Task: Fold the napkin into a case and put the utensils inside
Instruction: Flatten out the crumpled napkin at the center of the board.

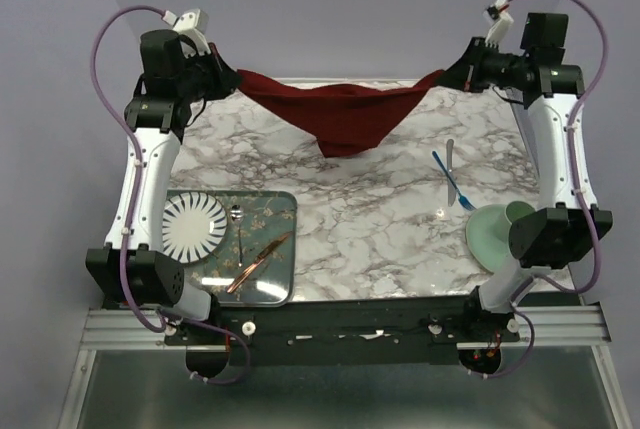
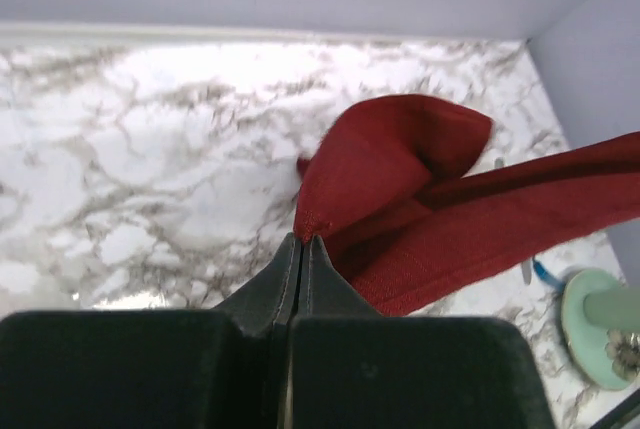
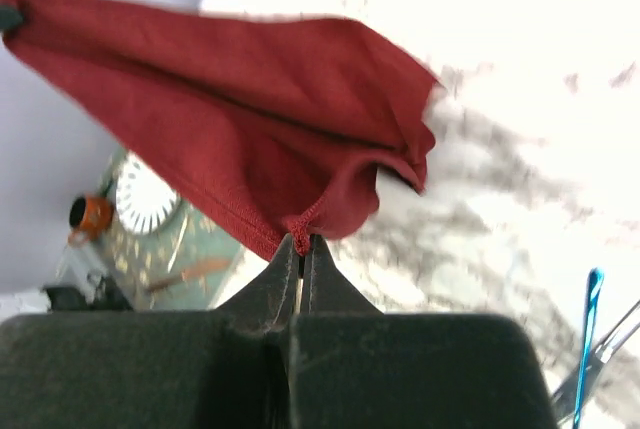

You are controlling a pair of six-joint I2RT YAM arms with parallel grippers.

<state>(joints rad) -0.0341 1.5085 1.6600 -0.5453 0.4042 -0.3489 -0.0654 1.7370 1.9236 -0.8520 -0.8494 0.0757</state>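
The dark red napkin hangs stretched in the air over the far part of the marble table, sagging in the middle. My left gripper is shut on its left corner; my right gripper is shut on its right corner. Both pairs of jaws pinch the hem at their tips. The blue-handled fork and the pale silvery utensil lie crossed on the table at the right, and both show at the right wrist view's edge, blue fork. No folded case shows.
A patterned green tray at the near left carries a white ribbed plate, a small silver spoon and a copper knife. A pale green saucer with a cup sits at the near right, beside the right arm's base.
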